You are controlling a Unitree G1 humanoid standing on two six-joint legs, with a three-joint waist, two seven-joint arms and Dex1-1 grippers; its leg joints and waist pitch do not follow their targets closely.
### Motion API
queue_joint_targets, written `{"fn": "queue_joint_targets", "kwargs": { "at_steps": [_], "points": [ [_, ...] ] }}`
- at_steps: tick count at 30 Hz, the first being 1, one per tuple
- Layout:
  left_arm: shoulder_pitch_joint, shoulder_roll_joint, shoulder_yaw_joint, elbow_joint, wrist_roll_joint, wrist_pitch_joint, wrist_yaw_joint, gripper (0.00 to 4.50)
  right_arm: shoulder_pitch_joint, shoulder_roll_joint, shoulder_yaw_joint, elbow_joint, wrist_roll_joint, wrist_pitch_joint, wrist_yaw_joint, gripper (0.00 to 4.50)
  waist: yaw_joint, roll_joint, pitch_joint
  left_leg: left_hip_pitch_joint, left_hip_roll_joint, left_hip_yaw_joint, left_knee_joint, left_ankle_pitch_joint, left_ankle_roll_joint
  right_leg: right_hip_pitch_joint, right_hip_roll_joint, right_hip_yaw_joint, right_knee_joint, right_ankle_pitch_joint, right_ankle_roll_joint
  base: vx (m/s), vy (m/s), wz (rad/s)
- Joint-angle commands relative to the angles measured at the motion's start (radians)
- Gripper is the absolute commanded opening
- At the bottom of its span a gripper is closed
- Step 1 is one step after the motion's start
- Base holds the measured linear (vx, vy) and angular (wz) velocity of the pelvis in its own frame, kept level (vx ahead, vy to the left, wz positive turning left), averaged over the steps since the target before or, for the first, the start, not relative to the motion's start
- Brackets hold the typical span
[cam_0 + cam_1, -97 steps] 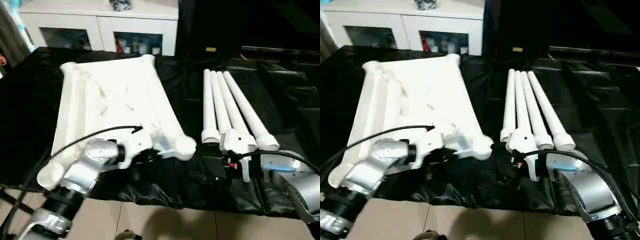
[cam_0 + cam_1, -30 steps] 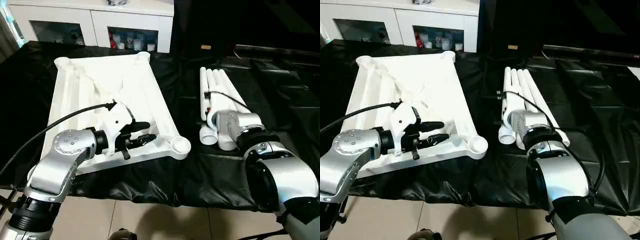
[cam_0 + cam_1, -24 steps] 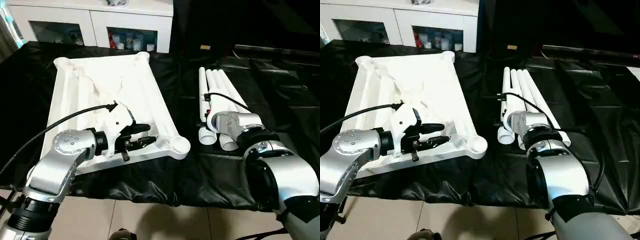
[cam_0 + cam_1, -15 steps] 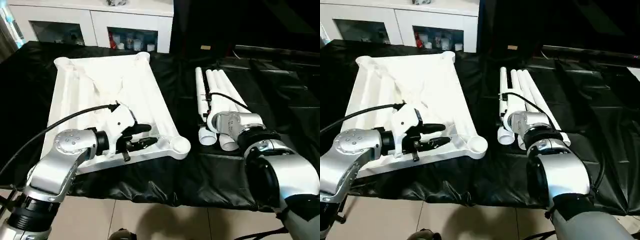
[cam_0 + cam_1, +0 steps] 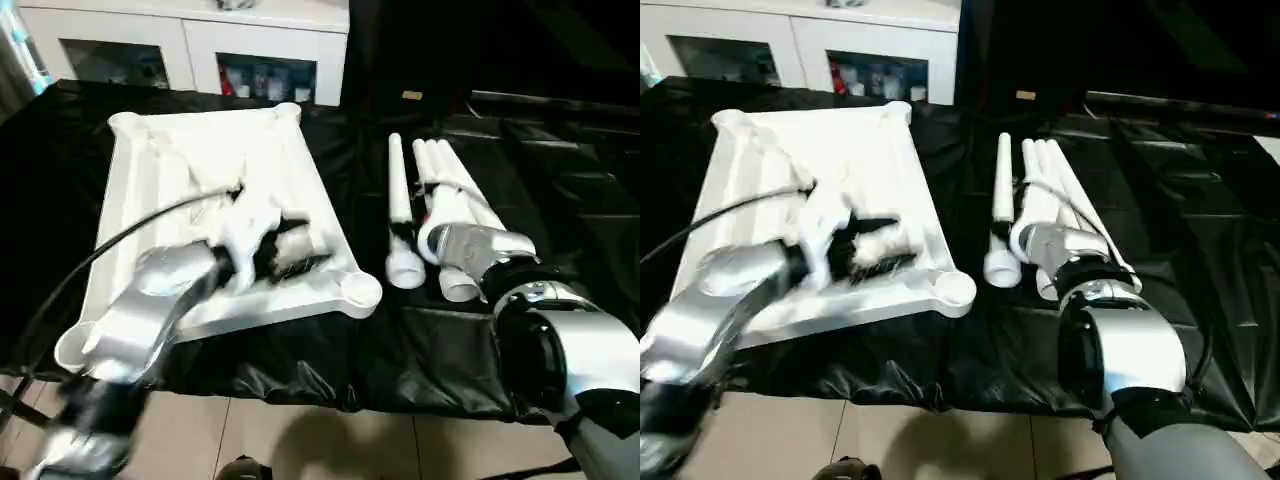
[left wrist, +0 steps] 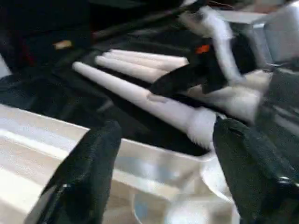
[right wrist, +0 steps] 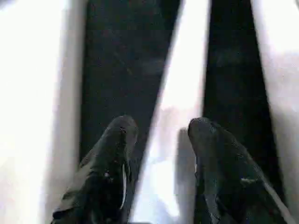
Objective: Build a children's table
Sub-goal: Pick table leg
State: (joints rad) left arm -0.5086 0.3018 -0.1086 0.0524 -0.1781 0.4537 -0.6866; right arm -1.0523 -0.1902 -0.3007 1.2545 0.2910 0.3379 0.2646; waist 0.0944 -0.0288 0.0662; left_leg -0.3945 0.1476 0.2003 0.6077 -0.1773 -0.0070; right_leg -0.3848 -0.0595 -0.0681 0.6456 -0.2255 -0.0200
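Over the blurred tabletop (image 5: pixel 200 170) left gripper (image 6: pixel 159 154) jaws gape; right gripper (image 7: pixel 156 154) straddles a leg (image 7: pixel 187 93).

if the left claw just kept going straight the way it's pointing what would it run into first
Probably the separated table leg. The left claw hovers over the tabletop's rim, its open fingers framing that leg lying on the black cloth just past the edge. Depth is unclear, so it might clip the rim first.

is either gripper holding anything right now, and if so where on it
The right gripper has its fingers around one table leg, near the flared end. The left gripper is open over the table top, holding nothing.
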Motion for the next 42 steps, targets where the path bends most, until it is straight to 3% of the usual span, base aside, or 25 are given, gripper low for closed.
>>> {"fn": "queue_joint_targets", "kwargs": {
  "at_steps": [1, 5, 6, 7, 9, 10, 11, 14, 15, 16, 17, 18, 19, 20, 21, 23, 24, 26, 27, 28, 30, 32, 35, 39, 42],
  "points": [
    [-0.047, -0.046, 0.036, 0.063, 0.004, -0.016, 0.079, 3.89, 0.021, -0.021, -0.022, -0.037, 0.033, -0.022, 0.07, 1.73, 0.005, 0.011, -0.079, 0.029, 0.091, -0.041, -0.065, -0.116, -0.005, 0.045, -0.112, 0.061, -0.063, 0.027, -0.254, 0.0, 0.0, 0.0],
    [-0.132, -0.141, 0.102, 0.145, -0.067, -0.003, 0.154, 4.06, 0.055, -0.025, -0.024, -0.105, 0.056, -0.042, 0.233, 1.49, 0.01, 0.004, -0.082, 0.025, 0.09, -0.039, -0.059, -0.1, 0.03, 0.053, -0.113, 0.059, -0.063, 0.083, -0.277, 0.0, 0.0, 0.0],
    [-0.16, -0.17, 0.124, 0.169, -0.092, 0.015, 0.171, 4.18, 0.073, -0.027, -0.01, -0.127, 0.054, -0.035, 0.277, 1.39, 0.013, 0.005, -0.083, 0.024, 0.091, -0.04, -0.058, -0.085, 0.041, 0.053, -0.114, 0.058, -0.062, 0.099, -0.287, 0.0, 0.0, 0.0],
    [-0.183, -0.187, 0.137, 0.193, -0.105, 0.023, 0.184, 4.18, 0.085, -0.03, 0.003, -0.137, 0.046, -0.032, 0.303, 1.39, 0.018, 0.022, -0.085, 0.026, 0.093, -0.044, -0.056, -0.079, 0.043, 0.051, -0.117, 0.057, -0.059, 0.109, -0.291, 0.0, 0.0, 0.0],
    [-0.198, -0.192, 0.134, 0.215, -0.098, 0.019, 0.19, 4.44, 0.097, -0.033, 0.024, -0.14, 0.029, -0.032, 0.309, 1.11, 0.019, 0.011, -0.084, 0.026, 0.093, -0.042, -0.055, -0.078, 0.059, 0.051, -0.114, 0.056, -0.061, 0.107, -0.303, 0.0, 0.0, 0.0],
    [-0.206, -0.189, 0.122, 0.235, -0.08, 0.007, 0.188, 4.44, 0.105, -0.034, 0.038, -0.142, 0.015, -0.036, 0.308, 1.11, 0.021, 0.02, -0.084, 0.025, 0.093, -0.044, -0.054, -0.08, 0.06, 0.051, -0.115, 0.056, -0.06, 0.099, -0.304, 0.0, 0.0, 0.0],
    [-0.198, -0.17, 0.089, 0.239, -0.044, -0.014, 0.17, 4.49, 0.105, -0.034, 0.046, -0.14, 0.007, -0.031, 0.301, 1.38, 0.02, 0.026, -0.084, 0.025, 0.094, -0.044, -0.054, -0.088, 0.056, 0.05, -0.116, 0.056, -0.063, 0.08, -0.301, 0.0, 0.0, 0.0],
    [-0.157, -0.115, 0.008, 0.203, 0.019, -0.054, 0.097, 4.5, 0.087, -0.026, 0.044, -0.134, 0.003, -0.018, 0.273, 1.49, 0.018, 0.02, -0.084, 0.027, 0.097, -0.046, -0.057, -0.1, 0.053, 0.049, -0.115, 0.056, -0.066, 0.04, -0.287, 0.0, 0.0, 0.0],
    [-0.146, -0.094, -0.013, 0.185, 0.035, -0.063, 0.077, 4.5, 0.076, -0.024, 0.044, -0.124, -0.002, -0.017, 0.255, 1.62, 0.017, 0.024, -0.084, 0.028, 0.098, -0.044, -0.056, -0.09, 0.047, 0.046, -0.115, 0.055, -0.065, 0.033, -0.288, 0.0, 0.0, 0.0],
    [-0.134, -0.068, -0.037, 0.168, 0.053, -0.078, 0.054, 4.5, 0.063, -0.021, 0.042, -0.11, -0.01, -0.019, 0.222, 1.81, 0.016, 0.017, -0.084, 0.028, 0.098, -0.043, -0.057, -0.086, 0.047, 0.046, -0.115, 0.055, -0.064, 0.035, -0.289, 0.0, 0.0, 0.0],
    [-0.122, -0.035, -0.063, 0.153, 0.078, -0.098, 0.034, 4.5, 0.047, -0.018, 0.04, -0.093, -0.015, -0.022, 0.194, 1.94, 0.016, 0.024, -0.084, 0.028, 0.098, -0.044, -0.058, -0.085, 0.043, 0.044, -0.114, 0.055, -0.063, 0.029, -0.29, 0.0, 0.0, 0.0],
    [-0.116, -0.018, -0.076, 0.148, 0.092, -0.109, 0.027, 4.5, 0.038, -0.015, 0.039, -0.085, -0.016, -0.024, 0.185, 1.98, 0.016, 0.014, -0.083, 0.03, 0.099, -0.044, -0.06, -0.085, 0.042, 0.042, -0.113, 0.055, -0.065, 0.019, -0.288, 0.0, 0.0, 0.0],
    [-0.11, 0.003, -0.09, 0.142, 0.11, -0.121, 0.021, 4.5, 0.028, -0.012, 0.038, -0.075, -0.016, -0.026, 0.179, 1.98, 0.013, 0.021, -0.082, 0.028, 0.096, -0.043, -0.06, -0.089, 0.036, 0.042, -0.112, 0.055, -0.062, 0.012, -0.287, 0.0, 0.0, 0.0],
    [-0.102, 0.022, -0.091, 0.132, 0.121, -0.119, 0.025, 4.5, 0.013, -0.007, 0.036, -0.06, -0.017, -0.025, 0.155, 2.24, 0.011, 0.011, -0.081, 0.03, 0.099, -0.042, -0.062, -0.102, 0.027, 0.04, -0.113, 0.055, -0.065, 0.0, -0.284, 0.0, 0.0, 0.0],
    [-0.097, 0.033, -0.09, 0.127, 0.127, -0.117, 0.029, 4.5, 0.003, -0.003, 0.036, -0.05, -0.019, -0.023, 0.137, 2.24, 0.013, 0.019, -0.078, 0.032, 0.098, -0.042, -0.063, -0.111, 0.018, 0.038, -0.115, 0.057, -0.065, -0.012, -0.283, 0.0, 0.0, 0.0],
    [-0.063, 0.075, -0.078, 0.089, 0.132, -0.12, 0.021, 4.5, -0.021, 0.012, 0.051, -0.023, -0.043, -0.018, 0.082, 2.41, 0.01, 0.002, -0.078, 0.03, 0.097, -0.039, -0.065, -0.11, 0.014, 0.039, -0.115, 0.057, -0.065, -0.019, -0.279, 0.0, 0.0, 0.0],
    [-0.062, 0.077, -0.078, 0.086, 0.132, -0.119, 0.02, 4.5, -0.022, 0.013, 0.052, -0.022, -0.045, -0.017, 0.079, 2.51, 0.013, 0.009, -0.079, 0.029, 0.099, -0.042, -0.063, -0.098, 0.011, 0.04, -0.118, 0.057, -0.059, -0.012, -0.28, 0.0, 0.0, 0.0],
    [-0.008, 0.135, -0.079, 0.017, 0.144, -0.113, -0.013, 4.5, -0.042, 0.021, 0.066, 0.003, -0.072, -0.004, 0.003, 2.7, 0.013, 0.01, -0.078, 0.032, 0.097, -0.04, -0.065, -0.095, 0.007, 0.034, -0.116, 0.056, -0.061, -0.02, -0.272, 0.0, 0.0, 0.0],
    [0.015, 0.155, -0.079, -0.016, 0.144, -0.108, -0.028, 4.5, -0.049, 0.024, 0.068, 0.009, -0.076, 0.001, -0.011, 2.77, 0.01, -0.002, -0.077, 0.032, 0.098, -0.038, -0.068, -0.089, 0.004, 0.033, -0.113, 0.056, -0.06, -0.029, -0.262, 0.0, 0.0, 0.0],
    [0.039, 0.179, -0.08, -0.048, 0.141, -0.11, -0.049, 4.5, -0.058, 0.026, 0.074, 0.018, -0.088, 0.012, -0.036, 2.85, 0.011, -0.004, -0.076, 0.032, 0.096, -0.037, -0.067, -0.09, 0.002, 0.032, -0.114, 0.056, -0.06, -0.033, -0.258, 0.0, 0.0, 0.0],
    [0.057, 0.197, -0.081, -0.073, 0.136, -0.108, -0.065, 4.5, -0.064, 0.027, 0.079, 0.024, -0.098, 0.021, -0.05, 3.14, 0.012, 0.002, -0.077, 0.033, 0.096, -0.037, -0.067, -0.091, -0.009, 0.03, -0.113, 0.058, -0.059, -0.031, -0.251, 0.0, 0.0, 0.0],
    [0.119, 0.243, -0.071, -0.166, 0.107, -0.064, -0.103, 4.5, -0.085, 0.028, 0.103, 0.041, -0.131, 0.024, -0.084, 3.21, 0.014, -0.005, -0.076, 0.035, 0.096, -0.035, -0.068, -0.088, -0.012, 0.027, -0.11, 0.058, -0.056, -0.011, -0.246, 0.0, 0.0, 0.0],
    [0.149, 0.262, -0.061, -0.219, 0.084, -0.023, -0.111, 4.5, -0.097, 0.031, 0.101, 0.047, -0.134, 0.017, -0.093, 3.49, 0.013, -0.003, -0.071, 0.033, 0.093, -0.033, -0.07, -0.115, -0.029, 0.023, -0.107, 0.059, -0.058, -0.025, -0.24, 0.0, 0.0, 0.0],
    [0.193, 0.298, -0.059, -0.289, 0.075, 0.028, -0.125, 4.5, -0.11, 0.033, 0.136, 0.072, -0.174, 0.099, -0.123, 3.76, 0.01, -0.005, -0.069, 0.031, 0.093, -0.036, -0.073, -0.133, -0.05, 0.027, -0.107, 0.061, -0.058, -0.038, -0.225, 0.0, 0.0, 0.0],
    [0.204, 0.304, -0.059, -0.311, 0.069, 0.042, -0.133, 4.5, -0.11, 0.036, 0.133, 0.082, -0.174, 0.161, -0.132, 3.76, 0.01, -0.008, -0.071, 0.029, 0.091, -0.035, -0.071, -0.119, -0.051, 0.03, -0.106, 0.062, -0.058, -0.027, -0.22, 0.0, 0.0, 0.0]
  ]
}}
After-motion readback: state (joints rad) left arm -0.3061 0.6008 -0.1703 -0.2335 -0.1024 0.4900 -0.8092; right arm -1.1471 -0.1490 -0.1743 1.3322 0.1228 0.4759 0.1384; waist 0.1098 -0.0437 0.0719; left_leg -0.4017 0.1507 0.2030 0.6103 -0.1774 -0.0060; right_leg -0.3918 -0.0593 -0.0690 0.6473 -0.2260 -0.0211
